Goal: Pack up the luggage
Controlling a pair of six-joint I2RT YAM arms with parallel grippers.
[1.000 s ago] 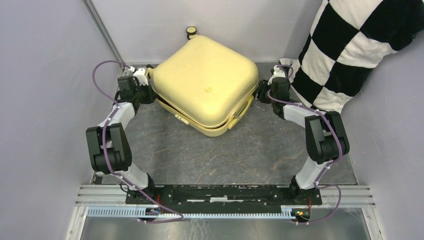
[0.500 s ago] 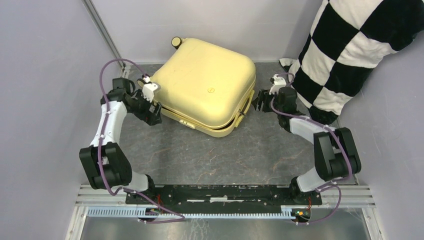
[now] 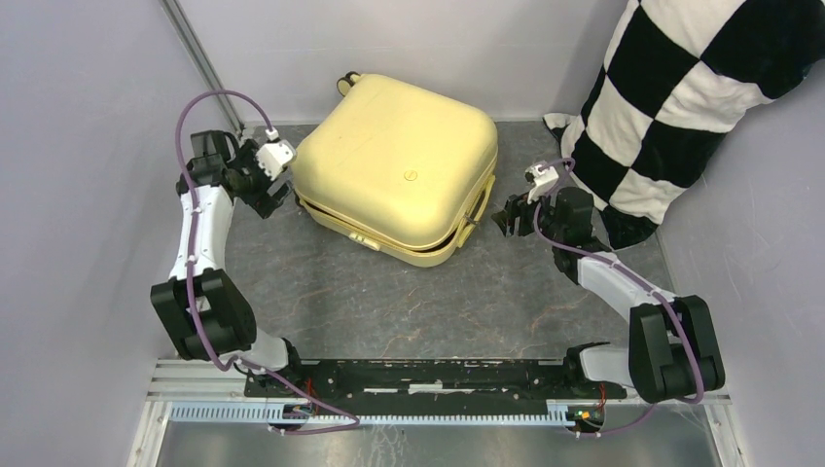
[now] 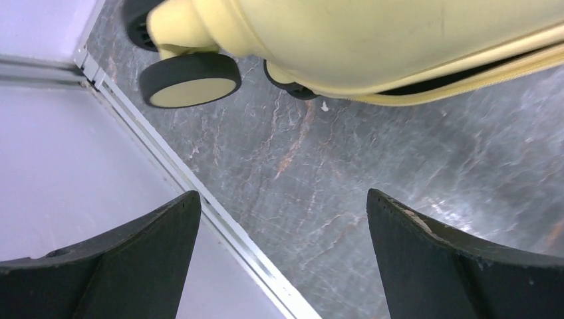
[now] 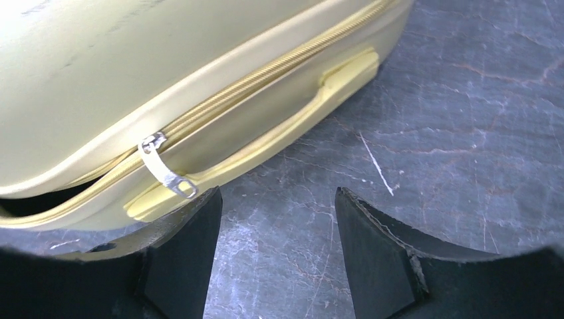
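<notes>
The pale-yellow luggage [image 3: 399,161] lies flat at the back of the table. Its lid is down, and a dark gap shows along the partly unzipped seam. My left gripper [image 3: 265,199] stands wide open off its left corner, touching nothing. In the left wrist view a caster wheel [image 4: 189,80] and the shell [image 4: 399,40] sit beyond the left gripper [image 4: 282,195]. My right gripper [image 3: 506,216] is open just off the right side. In the right wrist view the silver zipper pull [image 5: 166,169] and yellow side handle [image 5: 266,143] lie just beyond my right gripper [image 5: 278,193], which is empty.
A black-and-white checkered pillow [image 3: 700,97] leans in the back right corner, close behind my right arm. Pale walls enclose the table on the left, back and right. A metal rail [image 4: 199,199] runs along the left wall's foot under my left gripper.
My left gripper has opened and drawn back left from the luggage's corner. My right gripper has widened and backed away toward me. The luggage has shifted and settled flatter.
</notes>
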